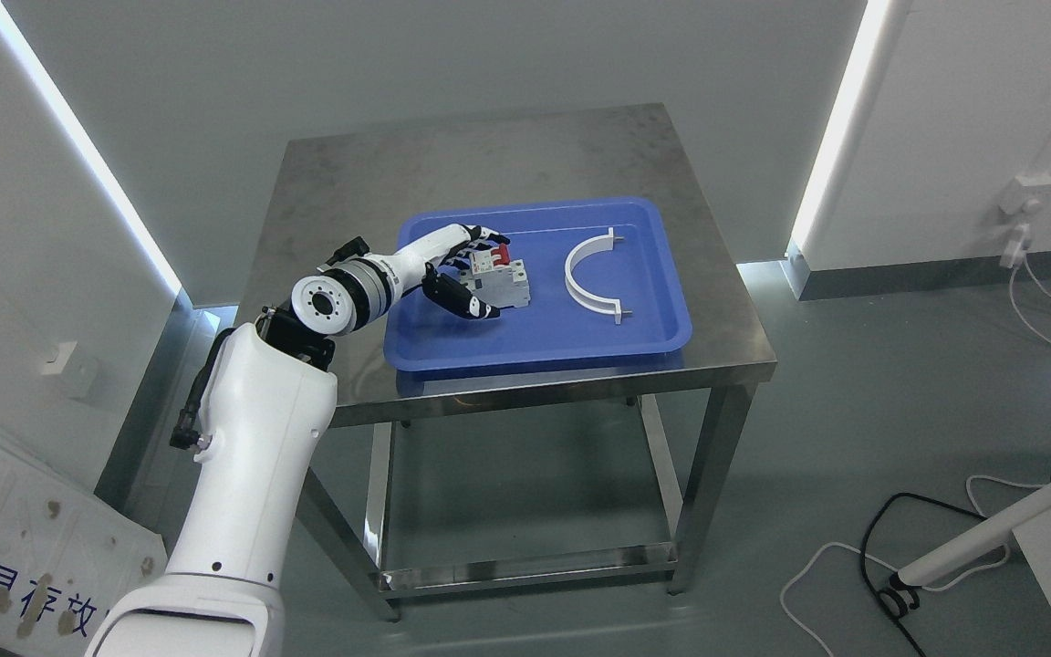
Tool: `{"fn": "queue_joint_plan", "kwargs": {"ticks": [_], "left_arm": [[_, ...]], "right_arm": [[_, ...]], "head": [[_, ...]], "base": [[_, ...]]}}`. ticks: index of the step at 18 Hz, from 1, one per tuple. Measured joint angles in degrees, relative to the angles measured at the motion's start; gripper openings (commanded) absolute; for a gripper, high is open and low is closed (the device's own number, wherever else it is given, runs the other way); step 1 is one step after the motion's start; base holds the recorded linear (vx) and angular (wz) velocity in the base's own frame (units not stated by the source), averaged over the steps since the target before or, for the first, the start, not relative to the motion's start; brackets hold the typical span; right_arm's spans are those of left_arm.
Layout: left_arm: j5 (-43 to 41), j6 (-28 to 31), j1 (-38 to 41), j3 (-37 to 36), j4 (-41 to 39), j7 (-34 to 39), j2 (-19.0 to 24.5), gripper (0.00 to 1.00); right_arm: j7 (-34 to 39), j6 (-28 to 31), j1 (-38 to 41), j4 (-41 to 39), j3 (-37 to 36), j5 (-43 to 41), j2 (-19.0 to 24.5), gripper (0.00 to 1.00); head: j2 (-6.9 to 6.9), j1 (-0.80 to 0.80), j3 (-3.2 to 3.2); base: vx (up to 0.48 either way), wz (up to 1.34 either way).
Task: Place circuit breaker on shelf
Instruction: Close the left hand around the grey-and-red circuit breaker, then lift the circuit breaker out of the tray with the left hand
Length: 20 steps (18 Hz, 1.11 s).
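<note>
Left hand on the circuit breaker in the blue tray.

From the left, the robot's white arm reaches over the steel table (352,173) into the blue tray (653,338), where the left hand (463,274) wraps its dark fingers (466,301) around the circuit breaker (500,278), thumb on the near side and the other fingers over the top; the breaker sits in the tray's left half. Further right in the same tray lies a white curved bracket (591,274), apart from the breaker. The table stands on a grey floor against white walls with lit strips; white cables (1045,319) trail on the floor at far right.
</note>
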Motion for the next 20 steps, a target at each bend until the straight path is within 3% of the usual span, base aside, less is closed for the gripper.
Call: {"fn": "queue_joint_plan", "kwargs": {"ticks": [4, 10, 13, 15, 16, 20], "left_arm": [[-0.32, -1.03, -0.15, 0.02, 1.16, 0.24, -0.67, 0.55], [-0.51, -5.96, -0.19, 1.38, 2.83, 2.30, -1.84, 0.29], [-0.55, -7.94, -0.09, 2.30, 3.55, 3.53, -2.19, 0.26], [-0.56, -9.68, 0.32, 2.89, 4.05, 3.92, -2.36, 0.06], [-0.54, -10.74, 0.55, 3.29, 4.26, 4.00, -2.40, 0.02], [0.55, -18.32, 1.11, 6.39, 4.75, 4.07, -2.61, 0.01]], "right_arm": [[0.00, 0.00, 0.00, 0.00, 0.00, 0.00, 0.00, 1.00], [0.00, 0.00, 0.00, 0.00, 0.00, 0.00, 0.00, 1.00], [0.00, 0.00, 0.00, 0.00, 0.00, 0.00, 0.00, 1.00], [0.00, -0.01, 0.00, 0.00, 0.00, 0.00, 0.00, 1.00], [0.00, 0.00, 0.00, 0.00, 0.00, 0.00, 0.00, 1.00], [0.00, 0.00, 0.00, 0.00, 0.00, 0.00, 0.00, 1.00]], "head": [[0.00, 0.00, 0.00], [0.00, 0.00, 0.00], [0.00, 0.00, 0.00], [0.00, 0.00, 0.00], [0.00, 0.00, 0.00], [0.00, 0.00, 0.00]], "base": [[0.000, 0.00], [0.000, 0.00], [0.000, 0.00], [0.000, 0.00], [0.000, 0.00], [0.000, 0.00]]}}
